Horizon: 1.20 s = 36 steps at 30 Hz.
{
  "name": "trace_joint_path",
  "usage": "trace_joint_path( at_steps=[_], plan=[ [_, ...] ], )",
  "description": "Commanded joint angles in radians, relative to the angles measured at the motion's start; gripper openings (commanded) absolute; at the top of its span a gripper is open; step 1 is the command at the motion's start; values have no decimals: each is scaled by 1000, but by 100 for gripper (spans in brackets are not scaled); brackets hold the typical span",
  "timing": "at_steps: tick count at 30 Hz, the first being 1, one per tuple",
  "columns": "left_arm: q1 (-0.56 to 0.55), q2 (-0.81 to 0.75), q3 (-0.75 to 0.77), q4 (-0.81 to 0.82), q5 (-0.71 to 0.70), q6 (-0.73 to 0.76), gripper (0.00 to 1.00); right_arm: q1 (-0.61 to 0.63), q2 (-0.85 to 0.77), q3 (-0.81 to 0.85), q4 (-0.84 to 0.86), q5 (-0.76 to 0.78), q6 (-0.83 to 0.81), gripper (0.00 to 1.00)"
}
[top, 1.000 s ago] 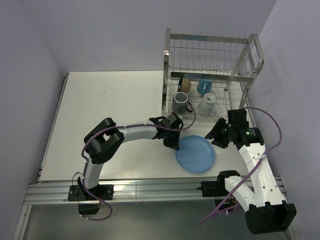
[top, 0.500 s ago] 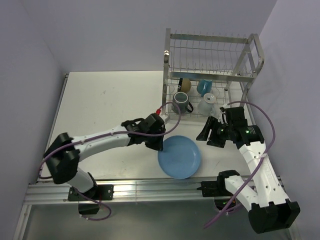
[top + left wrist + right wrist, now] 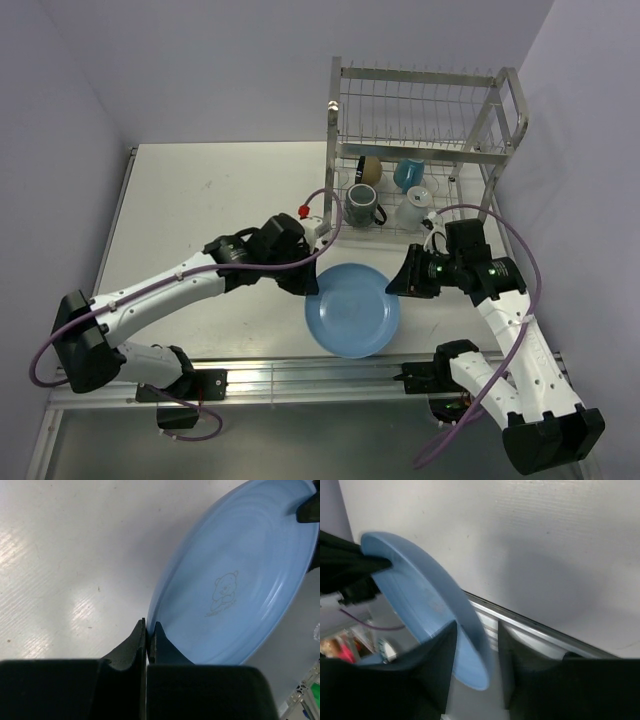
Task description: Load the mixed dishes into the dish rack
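The light blue plate [image 3: 352, 312] is held tilted above the table in front of the dish rack [image 3: 430, 130]. My left gripper [image 3: 308, 285] is shut on its left rim; the left wrist view shows the jaws [image 3: 149, 627] pinching the plate [image 3: 240, 580]. My right gripper [image 3: 397, 283] is open at the plate's right rim. In the right wrist view the rim [image 3: 415, 590] passes between the spread fingers [image 3: 475, 650] with a gap. On the rack's lower tier are the dark mug [image 3: 362, 205], white mug [image 3: 413, 208], light blue mug [image 3: 408, 172] and bowl [image 3: 371, 168].
The white table [image 3: 220, 200] runs left of the rack. A metal rail [image 3: 300, 380] lies along the table's near edge, under the plate's front. Walls stand close behind and right of the rack. A purple cable loops from each arm.
The left arm has stretched out and carried the plate left and up off the table. The right gripper has moved left to the plate's right rim.
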State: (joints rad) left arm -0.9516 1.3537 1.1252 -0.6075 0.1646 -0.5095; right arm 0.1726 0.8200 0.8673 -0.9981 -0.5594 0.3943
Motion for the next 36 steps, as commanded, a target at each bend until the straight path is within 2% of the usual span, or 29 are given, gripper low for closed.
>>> trace_joint_path(
  at_steps=[1,2,4,8,10,12,14,17,19,23,24,28,29,30,31,32,33,36],
  plan=[
    [36,-85,19,22,99,31,0,10,-4,-16,68,-111,-17,25],
    [63,-94,18,29,149,35,0,22,-7,-16,79,-134,-18,22],
    [92,-119,18,55,200,43,0,36,-9,-11,98,-203,-28,22],
    [178,-120,51,54,335,55,0,82,8,4,118,-270,-32,29],
    [194,-107,77,38,369,77,0,100,7,9,153,-301,-18,32],
    [205,-97,91,32,400,92,0,117,8,13,174,-318,-3,41],
    [214,-88,102,11,408,101,0,130,13,15,211,-330,20,41],
    [215,-79,120,6,415,111,0,151,19,9,248,-315,52,0],
    [214,-77,127,11,417,101,0,163,24,9,272,-313,75,0],
    [217,-57,206,-58,304,81,68,173,10,105,276,-222,106,0],
    [215,-82,232,-64,270,81,99,173,10,178,262,-199,107,0],
    [217,-177,281,-69,45,52,99,174,65,428,187,-38,94,0],
    [217,-212,310,-81,-84,28,99,173,103,482,175,1,91,0],
    [217,-229,323,-92,-146,13,99,173,126,592,161,104,92,0],
    [215,-243,341,-127,-216,-4,99,173,146,646,150,145,98,0],
    [217,-257,376,-145,-341,-23,99,173,194,701,139,194,95,0],
    [217,-284,392,-159,-390,-23,99,173,220,807,135,243,97,0],
    [215,-349,420,-160,-525,-27,99,173,304,982,147,422,87,0]
  ],
)
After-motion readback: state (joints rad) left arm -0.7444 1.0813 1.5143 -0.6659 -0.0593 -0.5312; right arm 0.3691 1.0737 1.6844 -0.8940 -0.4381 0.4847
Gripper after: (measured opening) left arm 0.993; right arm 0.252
